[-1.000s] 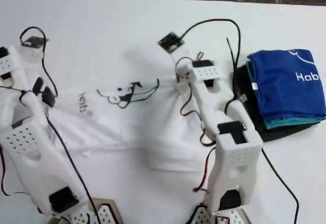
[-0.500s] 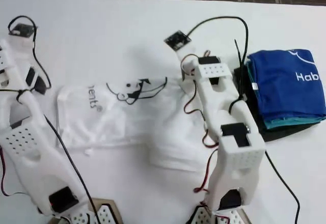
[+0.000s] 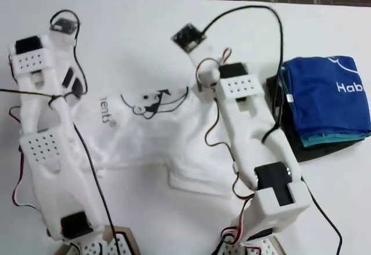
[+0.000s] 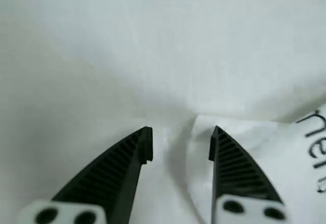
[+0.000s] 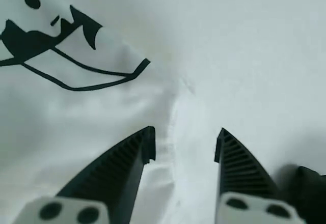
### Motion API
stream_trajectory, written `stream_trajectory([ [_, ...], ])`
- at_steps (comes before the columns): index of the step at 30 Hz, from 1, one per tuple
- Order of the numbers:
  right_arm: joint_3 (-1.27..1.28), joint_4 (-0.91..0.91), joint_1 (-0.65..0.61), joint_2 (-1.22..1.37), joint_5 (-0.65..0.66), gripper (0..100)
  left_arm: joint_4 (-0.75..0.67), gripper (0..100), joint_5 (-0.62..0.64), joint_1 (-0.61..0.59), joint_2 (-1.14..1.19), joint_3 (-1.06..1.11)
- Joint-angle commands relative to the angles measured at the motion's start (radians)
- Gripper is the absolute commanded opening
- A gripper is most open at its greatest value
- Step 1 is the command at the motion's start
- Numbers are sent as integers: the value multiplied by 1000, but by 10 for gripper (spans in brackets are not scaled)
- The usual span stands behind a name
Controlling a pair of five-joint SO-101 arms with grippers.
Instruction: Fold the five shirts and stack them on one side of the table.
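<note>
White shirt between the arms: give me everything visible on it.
The white shirt looks like soft cloth, lying rumpled and partly folded on the white table, with a flap sticking out toward the arm bases. A black line drawing and black lettering face up. The left tool is open over its edge by the lettering; the right tool is open over a crease beside the drawing. Whether either touches the cloth is unclear.

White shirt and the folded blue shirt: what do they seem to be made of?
The white shirt looks like thin, matte knit fabric, probably cotton jersey. It lies in soft wrinkles and rumpled folds, and carries a flat black print. The blue shirt seems to be a similar soft matte cloth, since its folded edges round over rather than crease sharply. The exact fibre cannot be told.
</note>
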Motion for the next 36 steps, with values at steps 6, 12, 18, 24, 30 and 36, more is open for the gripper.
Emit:
stream_trajectory([
  [6,101,-188,4,58,0,201,-15,203,8,-103,129,-137],
  [12,92,-191,74,148,2,201,-8,203,9,-138,163,-185],
  [18,78,-182,110,148,26,201,95,203,14,-104,158,-300],
  [24,78,-84,36,-62,55,201,198,203,15,-87,117,-524],
  [30,80,-122,12,-289,57,201,199,203,25,-83,34,-521],
  [36,95,-226,74,-205,55,201,199,203,77,-23,-38,-291],
])
